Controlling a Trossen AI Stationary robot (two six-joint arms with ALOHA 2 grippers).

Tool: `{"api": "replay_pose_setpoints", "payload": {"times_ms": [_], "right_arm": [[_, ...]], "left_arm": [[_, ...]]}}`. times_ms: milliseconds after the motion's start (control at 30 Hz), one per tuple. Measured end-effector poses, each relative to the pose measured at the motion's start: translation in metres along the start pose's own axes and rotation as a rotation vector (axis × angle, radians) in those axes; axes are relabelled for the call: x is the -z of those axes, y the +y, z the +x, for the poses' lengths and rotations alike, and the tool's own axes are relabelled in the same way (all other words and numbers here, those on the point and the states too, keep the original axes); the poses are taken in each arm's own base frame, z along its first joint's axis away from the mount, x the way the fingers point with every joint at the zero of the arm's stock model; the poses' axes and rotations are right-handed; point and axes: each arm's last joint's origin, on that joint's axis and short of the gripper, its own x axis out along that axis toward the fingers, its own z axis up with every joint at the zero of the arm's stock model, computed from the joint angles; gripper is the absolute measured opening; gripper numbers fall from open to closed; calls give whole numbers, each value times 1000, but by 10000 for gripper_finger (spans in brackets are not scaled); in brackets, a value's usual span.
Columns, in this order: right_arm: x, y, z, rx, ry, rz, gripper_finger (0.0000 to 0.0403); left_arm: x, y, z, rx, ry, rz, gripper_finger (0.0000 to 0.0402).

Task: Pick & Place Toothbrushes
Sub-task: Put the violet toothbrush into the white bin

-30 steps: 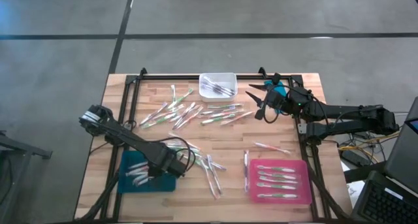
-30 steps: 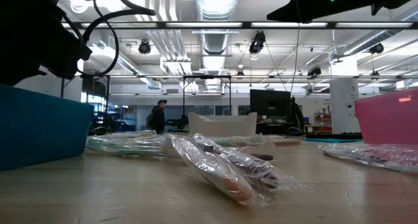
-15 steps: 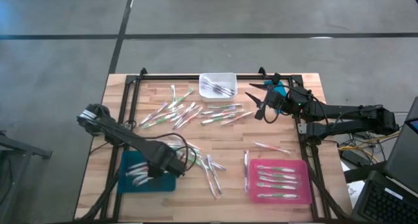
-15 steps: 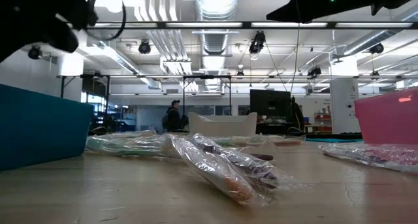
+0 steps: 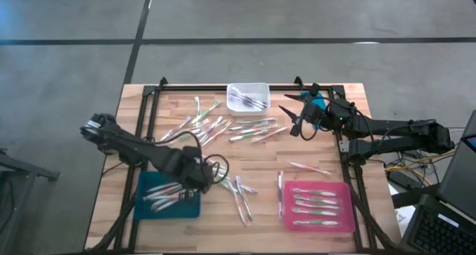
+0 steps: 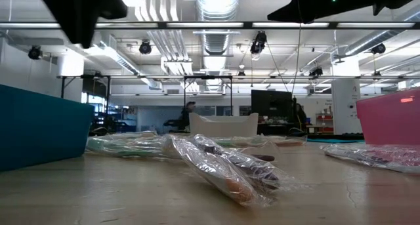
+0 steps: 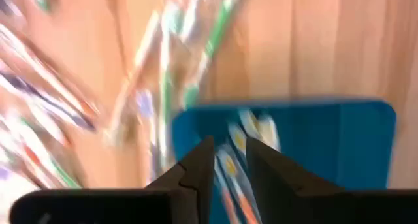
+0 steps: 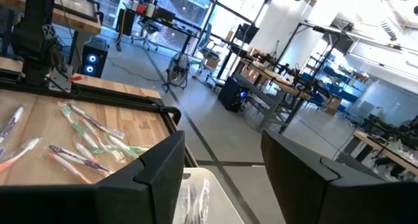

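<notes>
thin plastic-wrapped toothbrushes with green, pink and orange accents [image 5: 223,127] are scattered on the bare wood beyond the flat teal rectangular tray [image 5: 149,182], a few [image 5: 165,197] already lie inside that tray, and more are lined up in the flat pink rectangular tray [image 5: 343,188] well to its side, so sorting by tray is judged partly done. the left gripper [image 5: 202,177] is held just off the teal tray's inner edge with its fingers [image 7: 196,166] narrowly parted and nothing seen between them. the right gripper [image 5: 296,115] is parked well beyond the teal tray, beside the small white rectangular bin [image 5: 248,86], its jaws spread wide and empty, pointing level to the right of the loose pile.
</notes>
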Motion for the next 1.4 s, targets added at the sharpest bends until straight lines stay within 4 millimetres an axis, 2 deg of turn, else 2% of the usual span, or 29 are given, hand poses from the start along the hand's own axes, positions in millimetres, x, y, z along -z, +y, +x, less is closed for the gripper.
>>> {"api": "replay_pose_setpoints", "payload": {"times_ms": [200,600,1033,1233,1400], "right_arm": [[1,0,0,-2,5,-6,195],[1,0,0,-2,5,3,160],[0,0,0,-2,5,304,119],[1,1,0,-4,12,343,99],[1,1,0,-3,13,423,82]], "left_arm": [[-13,23,-3,-58,-107,40,84],[-30,69,0,-106,-174,47,78],[-47,108,2,-70,-329,-4,73],[-45,128,4,-92,-322,-102,75],[-38,143,17,-102,-278,-199,71]]}}
